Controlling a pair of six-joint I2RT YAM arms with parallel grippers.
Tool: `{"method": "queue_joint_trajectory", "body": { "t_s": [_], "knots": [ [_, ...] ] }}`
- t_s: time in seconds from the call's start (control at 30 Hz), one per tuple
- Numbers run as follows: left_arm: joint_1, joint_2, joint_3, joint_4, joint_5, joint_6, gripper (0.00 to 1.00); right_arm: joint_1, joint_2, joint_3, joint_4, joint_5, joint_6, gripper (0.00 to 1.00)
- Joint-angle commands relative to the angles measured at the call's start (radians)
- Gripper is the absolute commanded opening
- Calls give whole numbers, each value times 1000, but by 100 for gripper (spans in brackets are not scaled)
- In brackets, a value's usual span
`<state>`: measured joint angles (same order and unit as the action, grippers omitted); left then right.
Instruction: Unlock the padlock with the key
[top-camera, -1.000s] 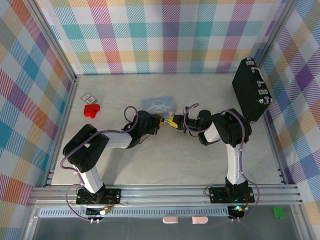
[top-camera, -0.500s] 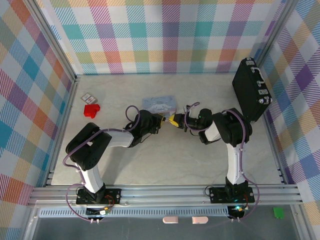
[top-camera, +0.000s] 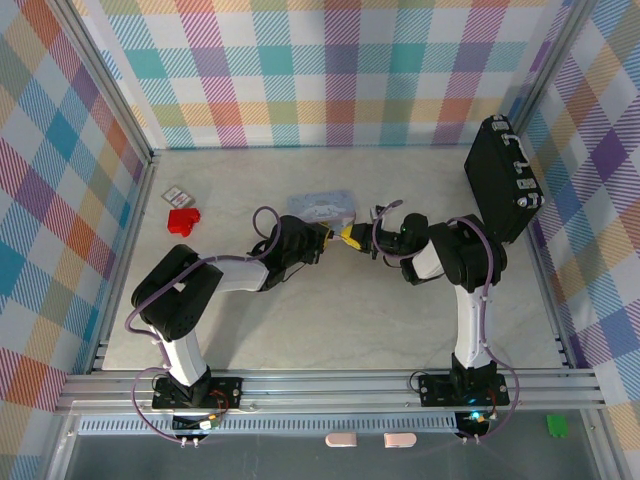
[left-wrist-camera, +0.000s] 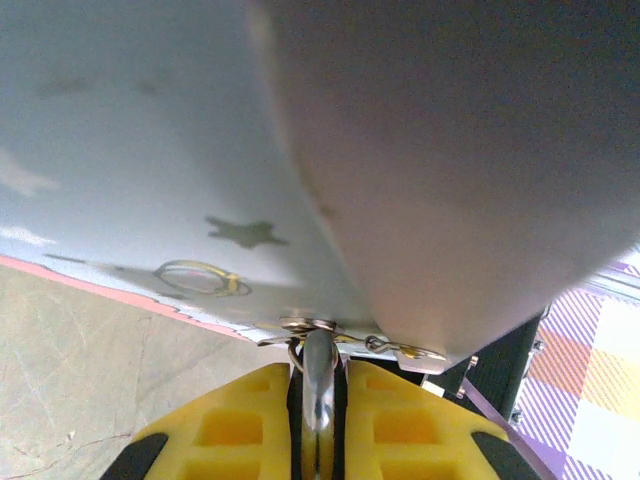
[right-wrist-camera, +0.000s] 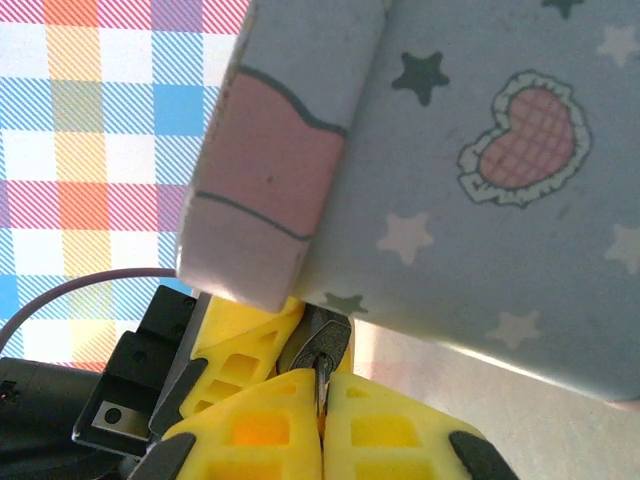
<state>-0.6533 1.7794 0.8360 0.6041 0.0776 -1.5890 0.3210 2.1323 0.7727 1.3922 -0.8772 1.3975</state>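
One pale blue starred tin, inside hidden, is lying at 12 o'clock of the padlock, crowding it. At 9 o'clock a red block is sitting, at 2 a black case. Jaws of the left gripper are pinching the small silvery-edged padlock; jaws of the right gripper, nearly closed, are gripping the thin key.

There are two black-and-white robot arms, one pale blue star-printed tin box, one red plastic block, one small flat grey tile, one black rectangular hard case and two pink oblong pieces.
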Motion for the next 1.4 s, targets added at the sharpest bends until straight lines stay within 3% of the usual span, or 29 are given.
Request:
{"method": "queue_joint_trajectory", "body": {
  "t_s": [0.0,0.5,1.37],
  "knots": [
    [-169,-12,93,184,475,14,0,70,25,61,16,18,-1,0],
    [-192,15,132,206,486,6,0,108,1,96,16,7,-7,0],
    [-198,38,152,269,445,-53,0,190,-62,-22,14,139,-186,0]
  ]
}}
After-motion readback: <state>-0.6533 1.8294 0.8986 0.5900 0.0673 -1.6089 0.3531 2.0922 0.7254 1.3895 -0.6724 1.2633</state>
